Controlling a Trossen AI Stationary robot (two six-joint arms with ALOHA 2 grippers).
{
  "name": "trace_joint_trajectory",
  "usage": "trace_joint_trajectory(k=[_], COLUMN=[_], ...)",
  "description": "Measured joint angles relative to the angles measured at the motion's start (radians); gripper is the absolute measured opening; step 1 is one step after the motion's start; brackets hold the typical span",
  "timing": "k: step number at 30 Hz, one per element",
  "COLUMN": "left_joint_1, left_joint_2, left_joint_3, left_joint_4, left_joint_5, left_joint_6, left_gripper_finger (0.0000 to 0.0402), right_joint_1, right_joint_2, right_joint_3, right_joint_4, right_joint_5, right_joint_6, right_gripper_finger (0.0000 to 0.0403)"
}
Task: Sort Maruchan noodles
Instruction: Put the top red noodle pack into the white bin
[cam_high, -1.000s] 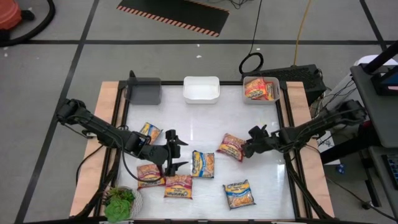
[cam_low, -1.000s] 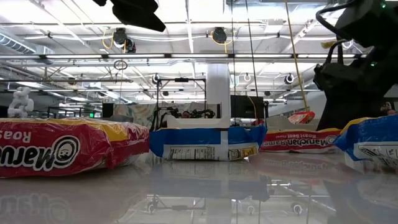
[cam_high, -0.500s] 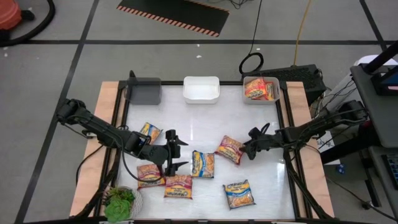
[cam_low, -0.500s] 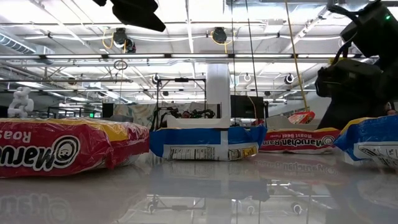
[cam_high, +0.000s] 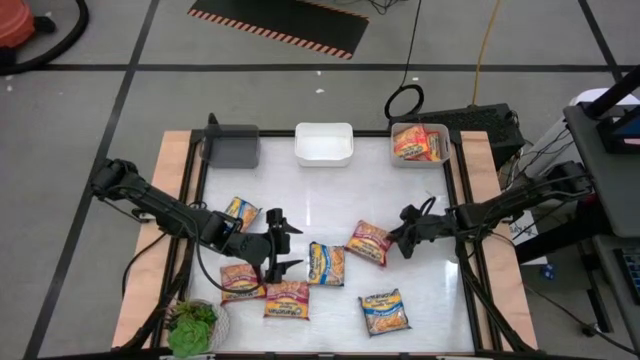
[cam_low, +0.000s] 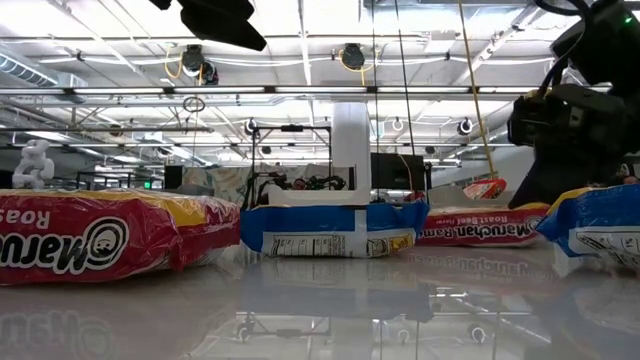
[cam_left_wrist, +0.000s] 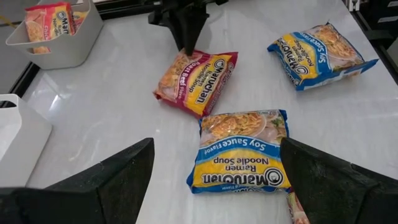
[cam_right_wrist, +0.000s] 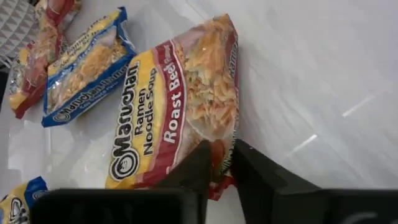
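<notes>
Several Maruchan noodle packets lie flat on the white table. A red Roast Beef packet (cam_high: 368, 243) sits right of centre, and my right gripper (cam_high: 393, 242) is shut on its right-hand end. A blue Soy Sauce packet (cam_left_wrist: 242, 152) lies below and in front of my left gripper (cam_high: 283, 242), which hangs open above the table, touching nothing. Another blue packet (cam_high: 385, 312) lies near the front. Red packets (cam_high: 241, 281) (cam_high: 286, 300) lie at the front left, and an orange-yellow one (cam_high: 240, 212) lies behind the left arm. My right gripper pinches the red packet's end edge (cam_right_wrist: 217, 140) between its two fingers (cam_right_wrist: 198, 167), at the end toward the table's right side. The fingers come from the right, slanting down. The rest of the packet (cam_low: 485, 227) lies on the table.
Three bins stand along the far edge: grey (cam_high: 232, 146), white (cam_high: 323, 143), and a clear one (cam_high: 420, 142) that holds orange packets. A green plant (cam_high: 192, 325) sits at the front left corner. Bare table lies between the bins and the packets.
My right gripper has shut on the red packet's right end and its wrist has tipped up, more level. The red packet has shifted slightly toward the table's left.
</notes>
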Motion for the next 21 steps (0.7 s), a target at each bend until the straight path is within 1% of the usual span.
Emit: trace_joint_trajectory(k=[4,6,9,15,18,21], left_joint_1=[0.000,0.000,0.005,0.037,0.053,0.072], left_joint_2=[0.000,0.000,0.000,0.000,0.000,0.000], left_joint_3=[0.000,0.000,0.000,0.000,0.000,0.000], left_joint_4=[0.000,0.000,0.000,0.020,0.036,0.046], left_joint_5=[0.000,0.000,-0.006,-0.011,-0.025,-0.056], left_joint_6=[0.000,0.000,0.000,-0.011,-0.036,-0.072], left_gripper_finger=[0.0351,0.0351,0.0351,0.0351,0.0351,0.0351], right_joint_1=[0.000,0.000,0.000,0.000,0.002,0.003], right_joint_2=[-0.020,-0.034,-0.057,-0.089,-0.091,-0.091], right_joint_3=[0.000,0.000,0.000,0.000,0.002,0.011], right_joint_4=[0.007,0.014,0.063,0.255,0.336,0.355], right_joint_5=[0.004,0.005,0.007,0.008,0.007,-0.001], right_joint_6=[-0.021,-0.040,-0.086,-0.231,-0.273,-0.290], right_gripper_finger=[0.0011,0.0003,0.0003,0.0001,0.0001,0.0000])
